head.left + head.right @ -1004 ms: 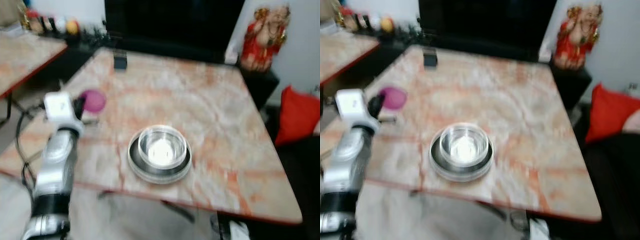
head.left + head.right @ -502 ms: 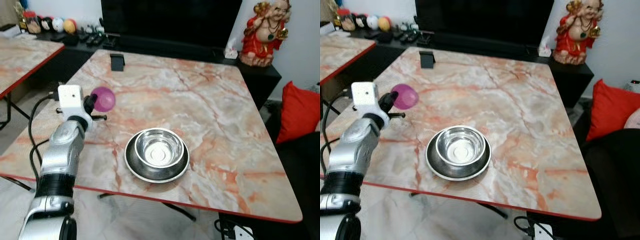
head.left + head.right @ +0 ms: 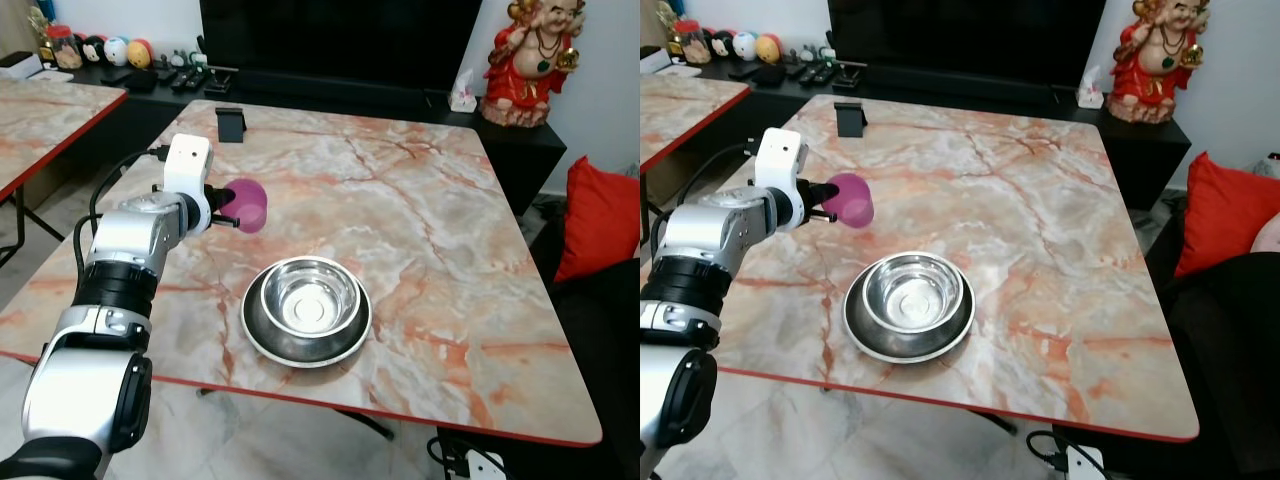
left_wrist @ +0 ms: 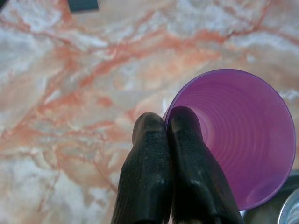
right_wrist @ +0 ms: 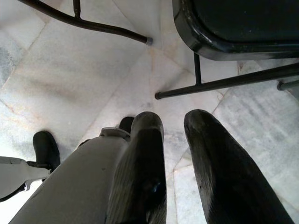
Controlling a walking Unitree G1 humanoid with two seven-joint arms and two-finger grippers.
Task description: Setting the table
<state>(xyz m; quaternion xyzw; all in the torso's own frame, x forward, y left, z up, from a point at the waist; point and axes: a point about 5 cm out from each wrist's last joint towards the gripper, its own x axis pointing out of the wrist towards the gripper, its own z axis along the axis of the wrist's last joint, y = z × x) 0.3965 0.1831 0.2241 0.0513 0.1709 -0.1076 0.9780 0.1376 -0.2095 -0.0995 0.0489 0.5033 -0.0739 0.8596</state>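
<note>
The left hand [image 3: 222, 204] is up over the counter [image 3: 420, 230], which has a pink and white marble top with a red edge. This hand is pinching the rim of a purple cup [image 3: 246, 205]. In the left wrist view its two black fingers [image 4: 149, 172] are pressed close together, one inside the purple cup [image 4: 233, 135] and one outside, with the thin wall squeezed between them. The cup is tipped on its side in the air, with its open mouth facing back toward the hand. It hangs near the steel bowl [image 3: 309, 300], on the side of the bowl where the robot's left arm is and a little farther from the robot. It is not touching the bowl. The steel bowl sits inside a wide steel plate [image 3: 262, 340], and the two stand together near the counter edge closest to the robot. Far beyond the bowl, by the back edge of the counter, stands a small black stand [image 3: 231, 124]. Past the counter's far right corner there is a red and gold statue [image 3: 526, 62]. A red cushion [image 3: 596, 225] lies off the right side of the counter, well apart from the bowl. The right hand [image 5: 175, 158] hangs low over a pale tiled floor [image 5: 70, 79] next to black chair legs [image 5: 219, 86], and its two fingers are spread apart with nothing between them.
</note>
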